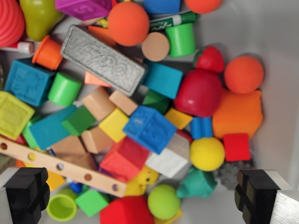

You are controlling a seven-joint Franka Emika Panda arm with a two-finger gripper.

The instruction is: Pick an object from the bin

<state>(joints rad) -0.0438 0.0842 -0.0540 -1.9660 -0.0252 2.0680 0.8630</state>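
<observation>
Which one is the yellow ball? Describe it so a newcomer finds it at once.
Start at the big dark red apple right of the bin's middle. Just below it, past a small blue cylinder, lies the yellow ball. It is the only plain yellow round thing, with a red cube beside it.

Crowded bin, much of it cropped or buried

We see only the inner pads of the two fingers (24,193), the rest cut by the lower corners. The red ribbed ball (9,21), purple block (84,7) and top orange ball (203,4) run off the frame. The green marker (173,21) lies half under an orange ball (128,23); its label is too blurred to read.
</observation>
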